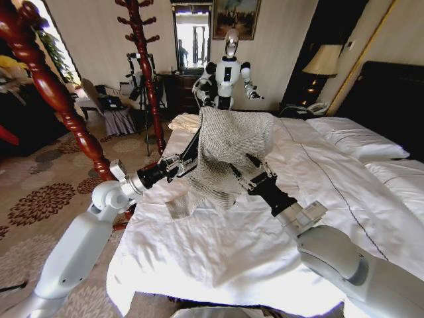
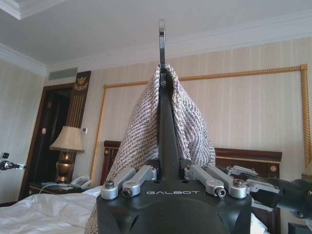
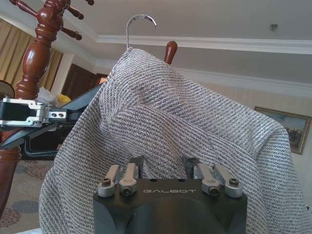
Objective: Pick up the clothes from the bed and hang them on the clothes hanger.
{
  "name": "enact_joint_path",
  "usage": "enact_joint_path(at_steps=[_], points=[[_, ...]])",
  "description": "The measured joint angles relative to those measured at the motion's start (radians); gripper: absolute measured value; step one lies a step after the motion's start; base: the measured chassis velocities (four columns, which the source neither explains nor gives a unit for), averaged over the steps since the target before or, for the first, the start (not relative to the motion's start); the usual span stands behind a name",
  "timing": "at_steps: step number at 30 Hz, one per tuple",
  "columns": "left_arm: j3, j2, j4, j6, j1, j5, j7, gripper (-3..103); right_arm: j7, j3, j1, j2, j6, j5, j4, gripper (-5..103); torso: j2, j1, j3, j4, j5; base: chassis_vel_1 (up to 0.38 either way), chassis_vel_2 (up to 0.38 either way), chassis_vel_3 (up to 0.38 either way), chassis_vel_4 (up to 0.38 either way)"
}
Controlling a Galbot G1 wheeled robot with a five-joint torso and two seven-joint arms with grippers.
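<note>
From my head camera I see the jacket [image 1: 228, 149] draped over the black hanger [image 1: 192, 147] and held up in the middle of the frame, above the left part of the bed [image 1: 265, 225]. My left gripper [image 1: 177, 165] sits at centre left, at the jacket's left edge, its fingers closed on the hanger's dark arm. My right gripper [image 1: 244, 169] sits just right of centre, its 2 dark fingers spread apart, tips at the jacket's lower front edge; I cannot tell whether they touch the cloth. A small cream folded cloth [image 1: 185, 122] lies on the bed's far left corner, left of the jacket's top in the frame. 2 reddish wooden poles [image 1: 50, 93] with pegs stand at the upper left.

In the left wrist view, my left gripper [image 2: 169, 173] is at the bottom centre, jaws drawn in tight around the hanger [image 2: 168, 136], which rises straight up the middle. The jacket [image 2: 190, 122] hangs down both sides of it, and the metal hook [image 2: 161, 34] stands clear at top centre. The bed's white bedding [image 2: 44, 214] shows at lower left.

In the right wrist view, the jacket [image 3: 185, 136] fills the centre, with the hook [image 3: 139, 22] at upper left. My right gripper [image 3: 163, 168] is at the bottom centre, fingers apart, their tips hidden against the cloth, so I cannot tell whether they grip it. My left gripper [image 3: 61, 114] shows at the left edge, on the hanger [image 3: 83, 100].
</note>
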Motion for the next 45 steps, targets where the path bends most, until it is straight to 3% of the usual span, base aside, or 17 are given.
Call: enact_joint_path(at_steps=[1, 4, 5, 9, 11, 15, 18, 30, 37, 45], points=[[0.000, 0.000, 0.000, 0.000, 0.000, 0.000, 0.000, 18, 0.000, 0.000, 0.000, 0.000, 0.000, 0.000, 0.000, 44, 0.000, 0.000, 0.000, 0.0000, 0.0000, 0.000, 0.000, 0.000, 0.000], [0.003, -0.013, 0.002, -0.001, 0.002, 0.003, 0.000, 18, 0.000, 0.006, 0.002, -0.006, 0.005, 0.031, 0.002, 23, 0.000, 0.000, 0.000, 0.0000, -0.0001, 0.000, 0.000, 0.000, 0.000], [0.003, -0.013, 0.002, -0.001, 0.002, 0.003, 0.000, 18, 0.000, 0.006, 0.002, -0.006, 0.005, 0.031, 0.002, 23, 0.000, 0.000, 0.000, 0.0000, -0.0001, 0.000, 0.000, 0.000, 0.000], [0.003, -0.015, 0.003, -0.001, 0.005, 0.005, 0.000, 18, 0.000, 0.022, 0.014, -0.015, 0.017, 0.065, 0.011, 3, 0.000, 0.000, 0.000, 0.0000, 0.0001, 0.000, 0.000, 0.000, 0.000], [0.003, -0.014, 0.004, -0.002, 0.007, 0.005, 0.001, 18, -0.001, 0.034, 0.025, -0.022, 0.019, 0.082, 0.016, 1, 0.000, 0.000, 0.000, -0.0001, 0.0001, 0.000, 0.000, 0.000, 0.000], [0.003, -0.009, 0.003, -0.003, 0.022, 0.012, 0.013, 18, -0.013, 0.142, 0.105, -0.096, 0.034, 0.253, 0.021, 0, 0.000, 0.000, 0.000, 0.0003, -0.0003, 0.000, 0.000, 0.000, 0.000], [0.003, -0.011, 0.002, -0.004, 0.030, 0.019, 0.023, 18, -0.021, 0.184, 0.136, -0.145, 0.047, 0.309, 0.022, 0, 0.000, 0.000, 0.000, 0.0000, -0.0003, 0.000, 0.000, 0.000, 0.000], [0.007, 0.018, -0.012, -0.010, 0.090, 0.050, 0.067, 18, 0.013, 0.294, 0.128, -0.202, 0.041, 0.363, 0.022, 0, 0.000, 0.000, 0.000, 0.0000, -0.0001, 0.000, 0.000, 0.000, 0.000], [-0.027, 0.033, -0.049, -0.011, 0.127, 0.040, 0.103, 18, 0.051, 0.289, 0.127, -0.203, 0.018, 0.374, 0.021, 0, 0.000, 0.000, 0.000, 0.0000, 0.0000, 0.000, 0.000, 0.000, 0.000], [-0.071, 0.062, -0.069, -0.023, 0.170, 0.031, 0.133, 18, 0.027, 0.305, 0.137, -0.214, 0.024, 0.364, -0.042, 0, 0.000, 0.000, 0.000, 0.0001, 0.0000, 0.000, 0.000, 0.000, 0.000]])
